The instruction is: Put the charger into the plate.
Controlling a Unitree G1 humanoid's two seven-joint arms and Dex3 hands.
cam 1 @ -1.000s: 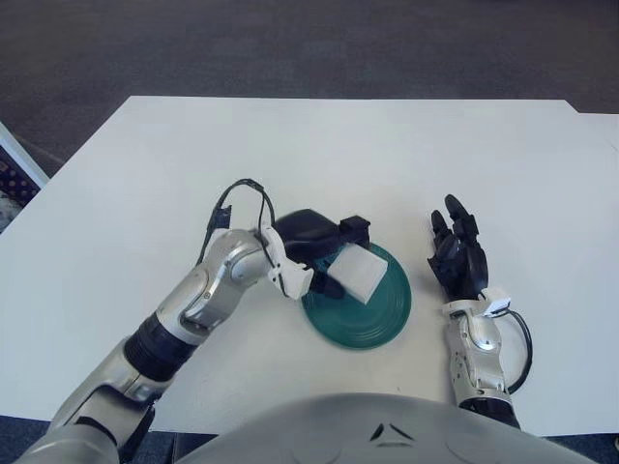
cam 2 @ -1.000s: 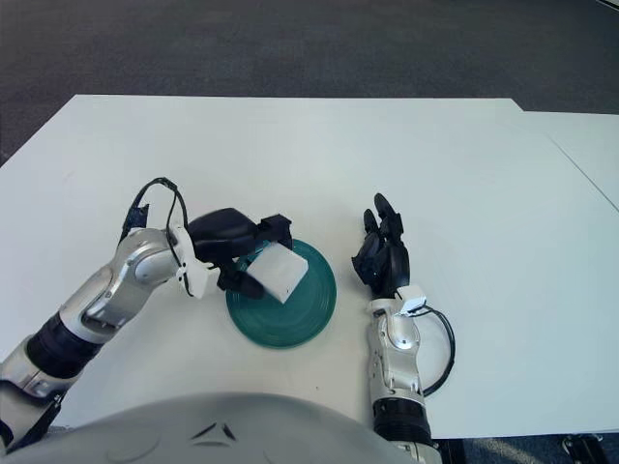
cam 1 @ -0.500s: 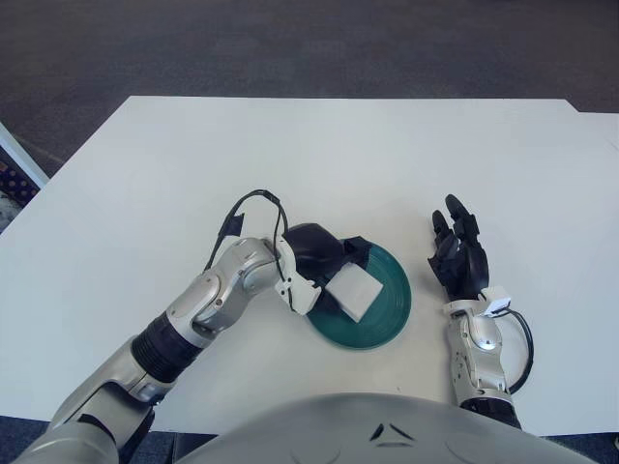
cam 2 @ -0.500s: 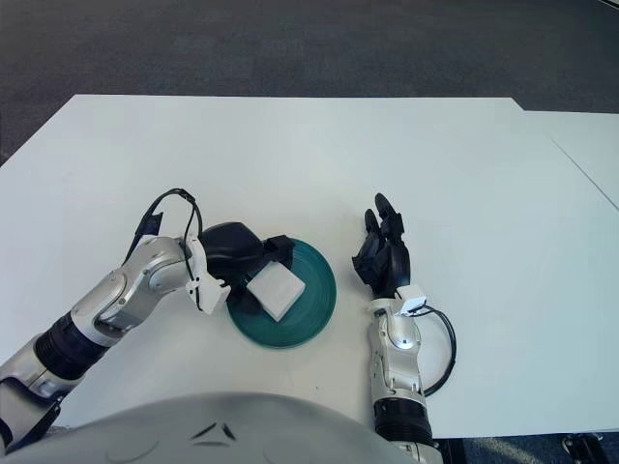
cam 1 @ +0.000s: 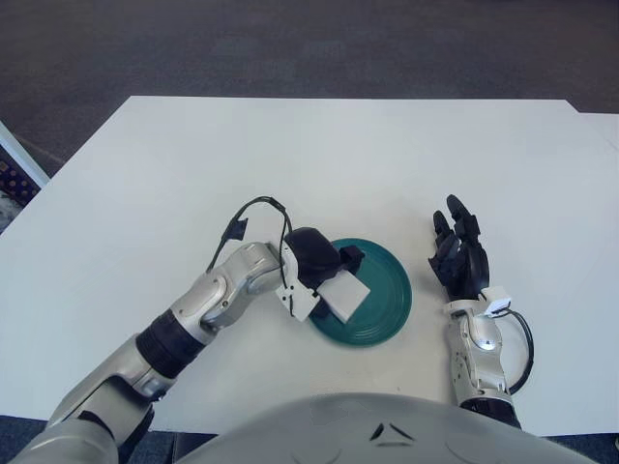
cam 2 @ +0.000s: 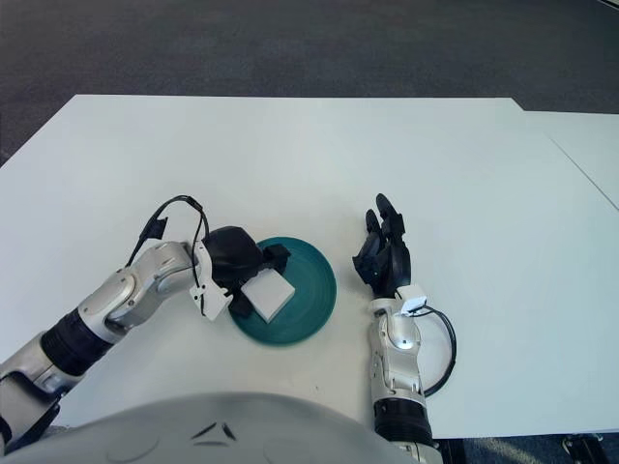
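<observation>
So we're pretty much at the drop-off stage here. Our left hand (cam 1: pixel 319 266) has its dark fingers wrapped around the white boxy plastic charger (cam 1: pixel 340 295), and the charger sits at the hand's near-right side, right over the left edge of the round dark-green ridged plate (cam 1: pixel 382 290). We'd say it's low over the plate's left part, possibly touching the rim, but we honestly can't tell from either eye view whether it's resting there or hanging just above. The grip hasn't let go, so the task isn't done: what's left, by our reckoning, is to get the charger properly inside the dish, open the fingers and pull the hand away.

Our right hand (cam 1: pixel 460 256) shows off to the right of the plate, well apart from the left hand, fingers relaxed and spread, holding nothing, above the white table (cam 1: pixel 338 155).

Compared with a second ago: the left hand and charger have slid back toward us and to the left. Back then the charger was further over the plate's middle, now it's at the left rim and looks lower. The elbow has tucked in too, and the black cable loop (cam 1: pixel 253 208) on the wrist has shifted with it. The plate and right hand haven't budged.
</observation>
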